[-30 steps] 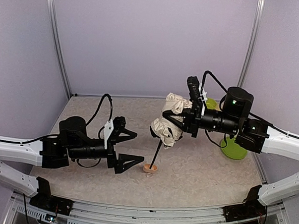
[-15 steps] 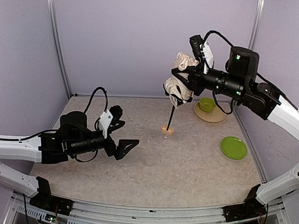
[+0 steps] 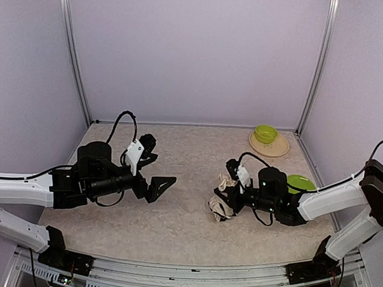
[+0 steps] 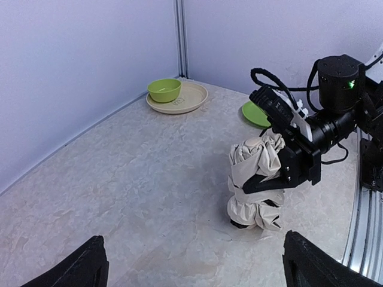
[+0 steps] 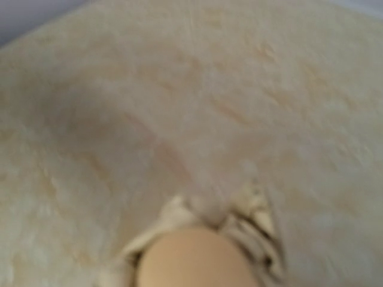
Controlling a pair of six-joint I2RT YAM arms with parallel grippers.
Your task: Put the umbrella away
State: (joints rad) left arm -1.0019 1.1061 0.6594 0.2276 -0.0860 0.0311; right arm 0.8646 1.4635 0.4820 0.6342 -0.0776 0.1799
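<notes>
**A:** Where is the umbrella sitting?

**B:** The umbrella (image 4: 254, 179) is standing bunched on the desk (image 3: 175, 225), right of centre. Its long axis is running roughly upright, with the lower end touching the surface.

**A:** Who is holding it?

**B:** The right pincer (image 3: 230, 195) is pinching the cream fabric from the right side. The left pincer (image 3: 157, 172) is hanging spread wide, well apart to the left and facing it, so the right arm is nearer.

**A:** And the room?

**B:** Pale lilac walls are closing in the mottled desk. A green plate (image 3: 301, 182) is lying behind the right arm, and a bowl (image 3: 266, 133) is sitting in the far corner.
</notes>
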